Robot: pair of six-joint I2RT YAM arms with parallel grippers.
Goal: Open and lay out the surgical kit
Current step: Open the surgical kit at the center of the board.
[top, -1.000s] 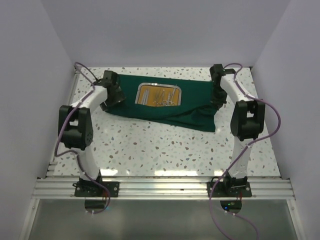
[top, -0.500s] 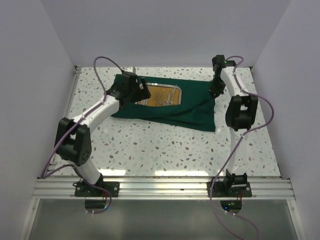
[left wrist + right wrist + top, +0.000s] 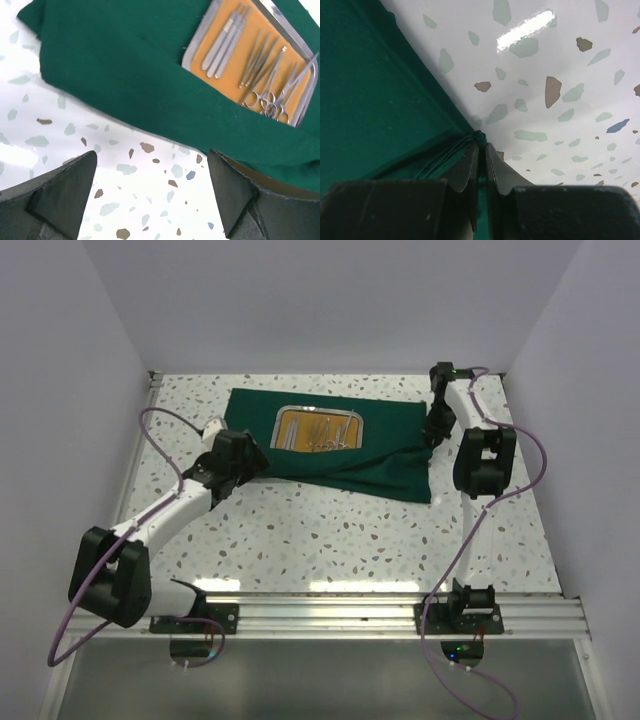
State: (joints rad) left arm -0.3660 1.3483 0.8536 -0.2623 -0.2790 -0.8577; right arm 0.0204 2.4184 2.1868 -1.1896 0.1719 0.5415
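The dark green cloth wrap (image 3: 330, 450) lies spread on the far half of the table, with the steel tray (image 3: 320, 430) on it. The tray (image 3: 200, 40) has an orange-brown floor and holds several silver instruments (image 3: 260, 80), tweezers and ring-handled scissors among them. My left gripper (image 3: 238, 458) is open and empty over the bare table at the cloth's front left edge (image 3: 100, 100). My right gripper (image 3: 433, 432) is shut on a bunched fold of the cloth's right edge (image 3: 481, 137).
White walls close in the left, right and far sides. The speckled table top (image 3: 320, 530) runs from the cloth to the metal rail (image 3: 320, 618) at the near edge.
My left arm has drawn back from over the tray's left end to the cloth's front left edge. My right gripper has shifted slightly with the cloth's right edge.
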